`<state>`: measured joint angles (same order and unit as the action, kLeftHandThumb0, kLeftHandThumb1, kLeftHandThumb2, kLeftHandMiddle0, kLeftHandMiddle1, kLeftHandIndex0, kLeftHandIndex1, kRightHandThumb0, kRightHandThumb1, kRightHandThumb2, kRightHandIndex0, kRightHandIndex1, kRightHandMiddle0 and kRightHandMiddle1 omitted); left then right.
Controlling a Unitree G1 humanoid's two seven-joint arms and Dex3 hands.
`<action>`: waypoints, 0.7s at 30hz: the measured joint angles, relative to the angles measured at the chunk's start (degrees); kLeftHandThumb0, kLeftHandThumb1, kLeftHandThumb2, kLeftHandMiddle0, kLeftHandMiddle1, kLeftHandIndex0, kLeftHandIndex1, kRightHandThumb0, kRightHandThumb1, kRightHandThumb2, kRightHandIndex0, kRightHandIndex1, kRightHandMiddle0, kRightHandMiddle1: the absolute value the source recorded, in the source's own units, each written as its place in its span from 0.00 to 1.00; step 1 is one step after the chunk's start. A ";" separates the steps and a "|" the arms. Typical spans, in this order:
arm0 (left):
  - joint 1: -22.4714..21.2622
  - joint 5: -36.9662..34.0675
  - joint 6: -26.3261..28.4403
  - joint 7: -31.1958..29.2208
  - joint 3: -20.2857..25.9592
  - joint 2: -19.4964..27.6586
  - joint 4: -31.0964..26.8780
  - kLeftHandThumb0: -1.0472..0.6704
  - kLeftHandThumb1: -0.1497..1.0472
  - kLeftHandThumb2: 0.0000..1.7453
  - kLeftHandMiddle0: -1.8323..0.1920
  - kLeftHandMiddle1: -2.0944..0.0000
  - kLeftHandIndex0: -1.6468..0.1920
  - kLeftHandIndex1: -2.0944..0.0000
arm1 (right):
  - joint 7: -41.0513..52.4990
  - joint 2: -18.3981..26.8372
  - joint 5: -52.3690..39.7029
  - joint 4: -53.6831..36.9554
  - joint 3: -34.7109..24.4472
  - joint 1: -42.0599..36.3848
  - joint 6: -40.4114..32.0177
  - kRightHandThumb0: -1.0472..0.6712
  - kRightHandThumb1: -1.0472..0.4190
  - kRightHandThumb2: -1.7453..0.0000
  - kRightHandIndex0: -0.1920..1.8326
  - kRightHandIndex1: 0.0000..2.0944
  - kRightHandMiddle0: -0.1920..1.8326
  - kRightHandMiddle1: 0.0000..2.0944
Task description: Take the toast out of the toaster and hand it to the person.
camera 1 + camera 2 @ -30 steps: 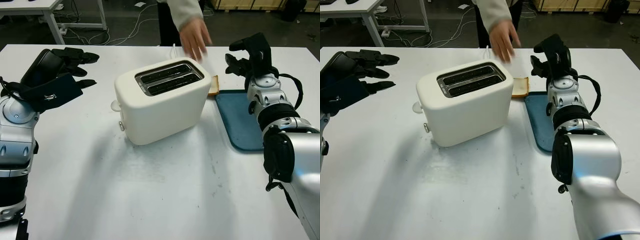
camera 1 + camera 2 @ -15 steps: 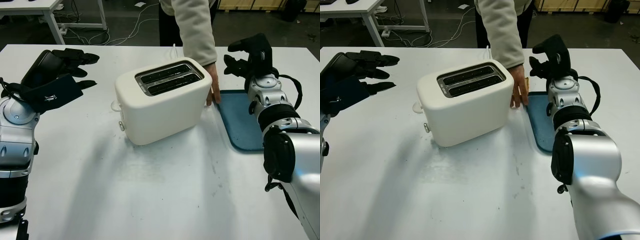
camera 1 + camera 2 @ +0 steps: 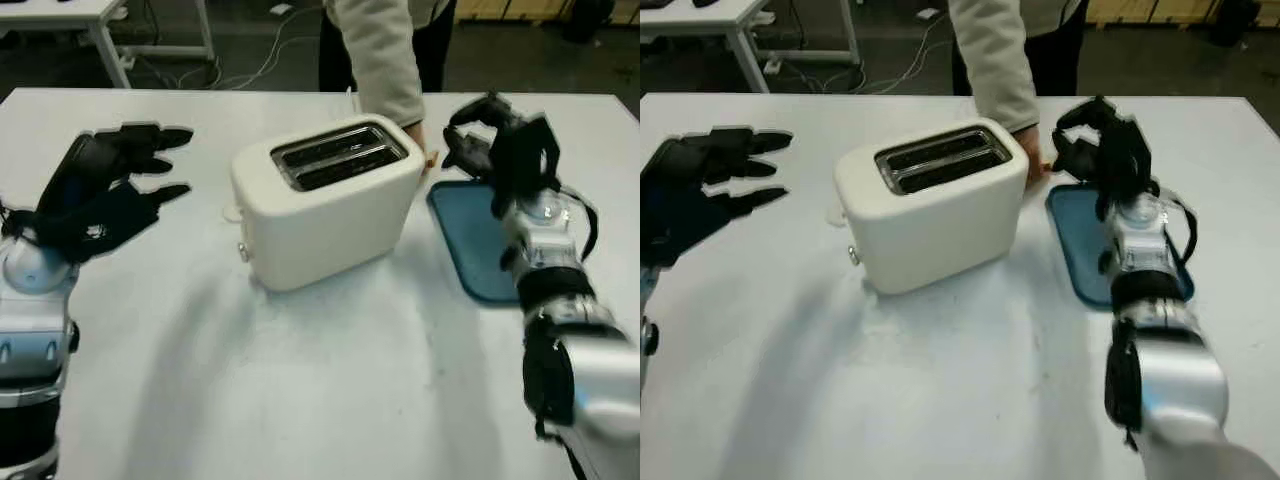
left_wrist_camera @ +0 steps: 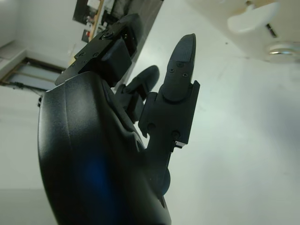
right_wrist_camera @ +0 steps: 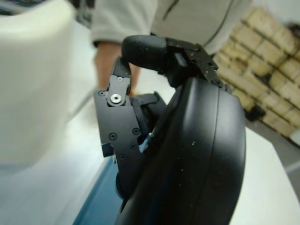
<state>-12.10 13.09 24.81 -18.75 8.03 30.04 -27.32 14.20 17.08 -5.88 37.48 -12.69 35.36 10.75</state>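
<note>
The white two-slot toaster (image 3: 325, 200) stands mid-table, and its slots look dark and empty. A person's hand (image 3: 1030, 160) reaches down behind the toaster's right corner, with a sliver of toast (image 3: 431, 158) showing at its fingers. My right hand (image 3: 498, 150) hovers over the far end of the blue tray (image 3: 475, 250), nearly closed and holding nothing, just right of the person's hand. My left hand (image 3: 110, 185) is raised left of the toaster, open, with its fingers pointing toward it. The rest of the toast is hidden by the toaster and the hand.
The person's light sleeve (image 3: 378, 50) comes in over the table's far edge. Bare white table (image 3: 300, 380) stretches in front of the toaster. Another table and loose cables (image 3: 180, 50) lie on the floor beyond.
The person's hand came down beside the toaster onto the toast lying at the tray's corner and now sits behind the toaster. My right hand has dipped slightly over the tray.
</note>
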 measured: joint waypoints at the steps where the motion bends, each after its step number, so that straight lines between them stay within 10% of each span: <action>1: 0.78 0.01 0.47 0.00 0.00 -0.26 -1.46 0.46 0.89 0.11 0.68 0.76 0.57 1.00 | -0.11 -0.77 -0.19 -4.50 0.05 -3.25 -0.78 0.44 0.09 0.77 0.50 0.83 0.37 0.83; 8: 7.27 -2.56 1.95 0.60 0.11 -5.29 -7.85 0.45 0.89 0.15 0.71 0.76 0.61 1.00 | -2.85 -6.89 -3.94 -29.22 0.92 -22.66 -8.89 0.39 0.09 0.78 0.47 0.83 0.32 0.83; 21: 17.24 -8.28 -7.99 10.51 -2.87 -20.80 -4.36 0.37 0.89 0.25 0.83 0.58 0.65 1.00 | -11.34 -16.83 1.30 -33.18 6.68 -33.30 -5.31 0.39 0.09 0.76 0.46 0.83 0.32 0.83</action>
<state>5.15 4.81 16.83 -8.24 5.16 9.24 -31.69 2.86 0.25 -4.59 4.31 -6.01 2.06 5.44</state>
